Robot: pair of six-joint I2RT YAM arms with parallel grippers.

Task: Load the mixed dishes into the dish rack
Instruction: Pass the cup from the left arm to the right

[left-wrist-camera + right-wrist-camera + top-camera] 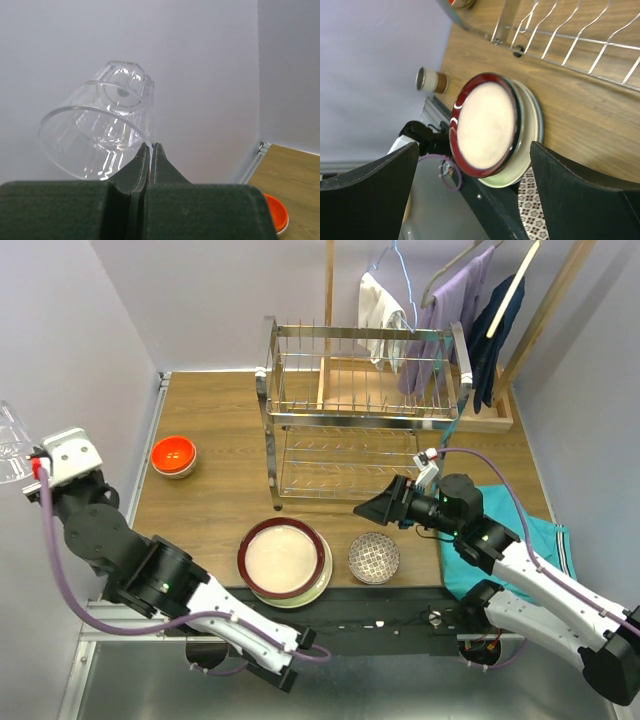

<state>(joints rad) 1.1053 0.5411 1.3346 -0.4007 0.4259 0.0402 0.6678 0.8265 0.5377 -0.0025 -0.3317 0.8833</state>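
Observation:
My left gripper [36, 462] is raised off the table's left side, shut on the rim of a clear glass [12, 440]. In the left wrist view the shut tips [151, 146] pinch the tilted glass [100, 135]. My right gripper [375, 508] is open and empty, hovering in front of the chrome dish rack [365, 410]. Its wrist view looks between the fingers at a dark-red-rimmed cream plate [487, 125] stacked on a pale green plate [530, 125]. The stack [283, 557] sits at the table's front. A patterned bowl [373, 557] lies beside it, an orange bowl [173, 454] at the left. A beige cup [431, 80] stands near the table's edge.
A wooden hanger stand with clothes [450, 330] is behind the rack on the right. A teal cloth [520, 530] lies under my right arm. Walls close the left and back sides.

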